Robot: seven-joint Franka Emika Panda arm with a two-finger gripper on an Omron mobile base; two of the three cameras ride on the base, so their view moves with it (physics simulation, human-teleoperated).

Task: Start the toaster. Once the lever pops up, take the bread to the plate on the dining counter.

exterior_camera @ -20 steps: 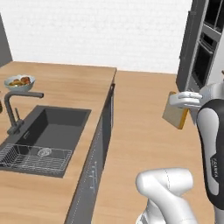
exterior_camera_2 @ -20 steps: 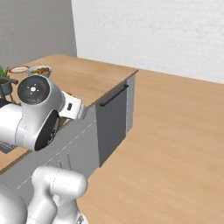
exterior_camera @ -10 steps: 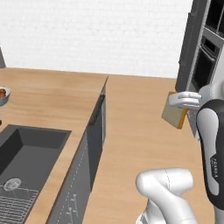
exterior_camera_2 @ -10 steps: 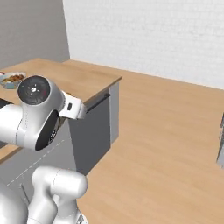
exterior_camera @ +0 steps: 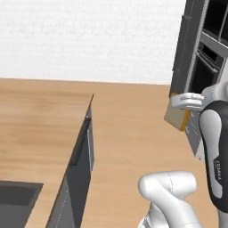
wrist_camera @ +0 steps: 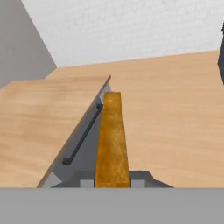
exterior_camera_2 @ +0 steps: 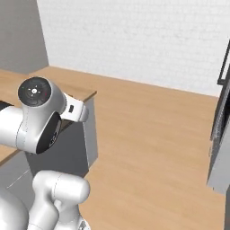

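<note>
My gripper (exterior_camera: 181,109) hangs high at the right, in front of a dark tall cabinet, shut on the bread (exterior_camera: 176,117), a golden-tan slice with a darker crust. Seen from the hand, the bread (wrist_camera: 113,139) stands edge-on between the two fingertips of the gripper (wrist_camera: 113,180) and points out over the wooden floor. To the left lies a light-wood counter (exterior_camera: 40,120) with a grey base (wrist_camera: 89,135); I cannot tell whether it is the dining counter. The toaster, its lever and the plate are out of view.
A dark sink basin (exterior_camera: 18,202) is set into the counter at the lower left. Tall dark cabinets with an oven (exterior_camera: 200,67) stand at the right, also seen as a grey cabinet side (exterior_camera_2: 220,152). Open wood floor (exterior_camera_2: 152,134) runs between counter and cabinets to a white brick wall.
The whole picture has shifted with the base: the sink and fruit bowl slid off to the left and the cabinets came in at the right. The bread stays in the shut gripper.
</note>
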